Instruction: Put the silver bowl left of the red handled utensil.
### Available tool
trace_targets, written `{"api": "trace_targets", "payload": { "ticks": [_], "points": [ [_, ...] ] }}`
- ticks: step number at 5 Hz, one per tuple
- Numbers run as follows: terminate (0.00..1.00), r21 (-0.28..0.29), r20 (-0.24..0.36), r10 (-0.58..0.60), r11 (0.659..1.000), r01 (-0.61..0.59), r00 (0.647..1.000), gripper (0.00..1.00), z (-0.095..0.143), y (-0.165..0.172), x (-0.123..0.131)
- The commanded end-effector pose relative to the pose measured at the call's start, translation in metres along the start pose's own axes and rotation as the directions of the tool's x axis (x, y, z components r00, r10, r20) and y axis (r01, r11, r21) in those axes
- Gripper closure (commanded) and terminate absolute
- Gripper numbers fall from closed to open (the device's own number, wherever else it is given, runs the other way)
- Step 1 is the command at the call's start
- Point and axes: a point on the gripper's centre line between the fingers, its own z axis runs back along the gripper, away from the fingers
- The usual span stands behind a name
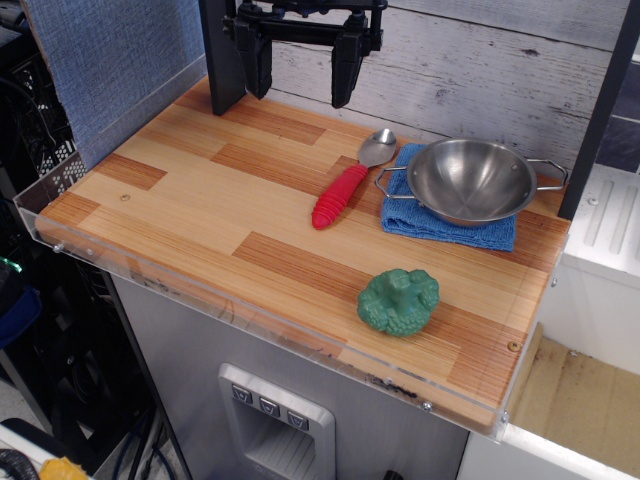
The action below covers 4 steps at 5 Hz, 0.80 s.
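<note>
The silver bowl [471, 179] sits upright on a blue cloth [447, 222] at the back right of the wooden table, its two wire handles pointing left and right. The red handled utensil [346, 186] lies just left of the bowl, its metal spoon end toward the back and its red handle toward the front. My gripper [300, 68] hangs open and empty above the back of the table, left of and behind the spoon, well apart from the bowl.
A green broccoli toy [399, 300] lies near the front right. The wooden table [190, 210] has a clear plastic lip along its front and left edges. A grey plank wall stands behind and a dark post [598, 110] stands at the right.
</note>
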Motion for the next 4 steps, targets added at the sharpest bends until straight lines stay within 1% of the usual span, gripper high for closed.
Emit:
{"api": "trace_targets", "payload": {
  "ticks": [1, 2, 3, 4],
  "points": [
    [0.0, 0.0, 0.0, 0.0, 1.0, 0.0, 1.0, 0.0, 0.0, 0.0, 0.0],
    [0.0, -0.014, 0.08, -0.152, 0.988, 0.154, 0.985, 0.0, -0.006, -0.053, 0.007],
    [0.0, -0.017, 0.137, -0.314, 0.947, 0.32, 0.939, 0.0, -0.009, -0.095, 0.006],
    [0.0, -0.023, 0.161, -0.399, 0.913, 0.408, 0.903, 0.0, -0.014, -0.123, 0.002]
  ]
}}
